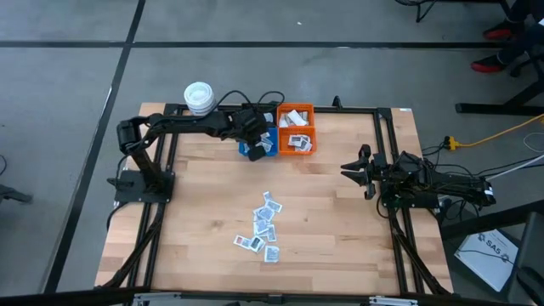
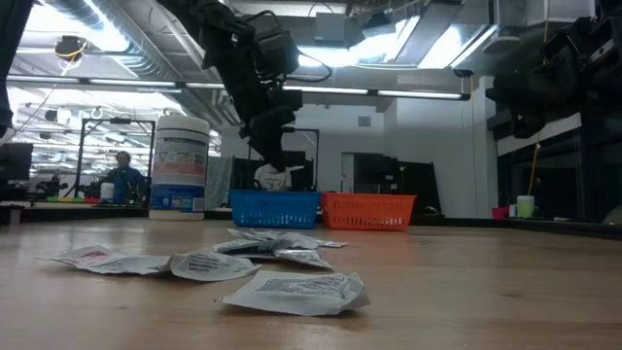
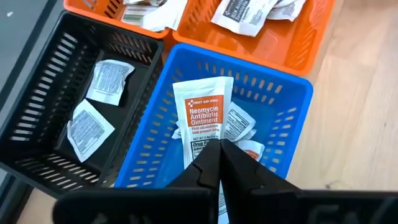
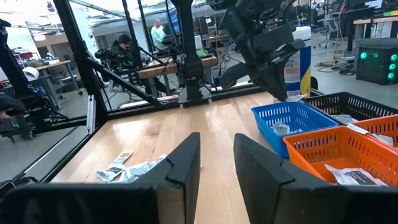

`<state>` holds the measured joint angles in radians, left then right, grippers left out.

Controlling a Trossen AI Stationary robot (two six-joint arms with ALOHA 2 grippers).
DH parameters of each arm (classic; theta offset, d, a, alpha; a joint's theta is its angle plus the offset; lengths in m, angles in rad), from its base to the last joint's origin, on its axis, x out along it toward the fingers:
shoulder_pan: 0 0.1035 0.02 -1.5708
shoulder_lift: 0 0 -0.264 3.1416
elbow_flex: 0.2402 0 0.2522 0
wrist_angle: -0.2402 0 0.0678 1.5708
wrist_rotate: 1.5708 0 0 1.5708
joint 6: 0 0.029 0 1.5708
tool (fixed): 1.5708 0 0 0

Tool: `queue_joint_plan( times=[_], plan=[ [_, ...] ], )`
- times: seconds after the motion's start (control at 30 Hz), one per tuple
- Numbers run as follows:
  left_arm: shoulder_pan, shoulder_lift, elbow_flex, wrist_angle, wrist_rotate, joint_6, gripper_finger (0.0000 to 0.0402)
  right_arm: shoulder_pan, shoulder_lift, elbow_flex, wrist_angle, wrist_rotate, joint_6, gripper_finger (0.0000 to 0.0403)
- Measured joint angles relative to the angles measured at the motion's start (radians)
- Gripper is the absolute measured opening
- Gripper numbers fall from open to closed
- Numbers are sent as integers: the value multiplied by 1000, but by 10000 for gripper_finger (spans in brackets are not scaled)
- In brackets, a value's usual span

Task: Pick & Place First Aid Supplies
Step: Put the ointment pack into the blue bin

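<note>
The left gripper (image 3: 219, 155) is clamped on a white sachet (image 3: 202, 118) above the blue bin (image 3: 283, 99); its fingers hide the packet's lower print. Legible above them: "First Aid Only, Neomycin Antibiotic Ointment." Other sachets lie in the black bin (image 3: 43, 93) and orange bin (image 1: 297, 132), and a loose pile (image 1: 263, 228) sits mid-table, probably similar packets. The right gripper (image 4: 216, 163) waits open near the wooden table's (image 1: 340, 212) right edge.

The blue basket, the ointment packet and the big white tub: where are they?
blue basket (image 3: 281, 99): left wrist view, far wall.
ointment packet (image 3: 203, 115): left wrist view, printed face, pinched by the left gripper (image 3: 219, 155).
white tub (image 2: 181, 165): low view, label.
</note>
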<state>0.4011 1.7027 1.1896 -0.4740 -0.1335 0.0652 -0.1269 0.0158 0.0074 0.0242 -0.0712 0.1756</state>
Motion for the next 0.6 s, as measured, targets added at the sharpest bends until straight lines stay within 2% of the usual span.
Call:
queue_joint_plan(
  times=[0.17, 0.27, 0.47, 0.6],
  plan=[
    [13, 0, 0, -9, 59, 10, 23, 0, 0, 0, 0, 0, 0, 100],
    [32, 0, 0, -29, 96, 5, 56, 0, 0, 0, 0, 0, 0, 100],
    [62, 0, 0, -60, 99, -9, 130, 0, 0, 0, 0, 0, 0, 100],
    [62, -4, 0, -79, 101, -15, 156, 0, 0, 0, 0, 0, 0, 100]
  ],
)
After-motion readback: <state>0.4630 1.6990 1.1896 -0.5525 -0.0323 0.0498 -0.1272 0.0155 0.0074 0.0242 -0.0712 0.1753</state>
